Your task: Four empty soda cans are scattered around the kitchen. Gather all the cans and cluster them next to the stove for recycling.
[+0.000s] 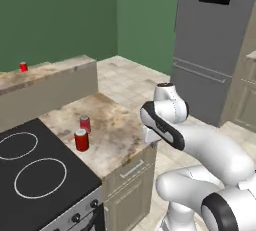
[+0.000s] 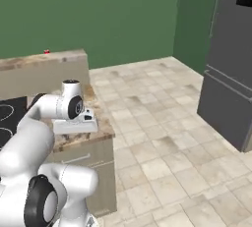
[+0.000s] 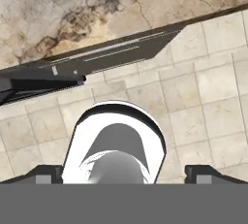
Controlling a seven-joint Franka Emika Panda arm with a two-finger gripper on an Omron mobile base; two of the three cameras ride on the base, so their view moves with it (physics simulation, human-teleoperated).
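Two red cans point(image 1: 82, 134) stand beside the stove point(image 1: 35, 175) at its two o'clock, a third can point(image 1: 23, 66) sits far off at ten; light, thin-walled and slick, they likely want a gentle mid-body squeeze from the wide-open gripper point(image 3: 123, 174).

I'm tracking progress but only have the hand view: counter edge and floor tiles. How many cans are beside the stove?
Observer: Two. A front can and a back can stand on the counter just right of the stove.
Operator: Upright?
Observer: Both upright and close together; I cannot tell whether they touch.
Operator: Any others?
Observer: A third can stands on the far counter by the green wall.
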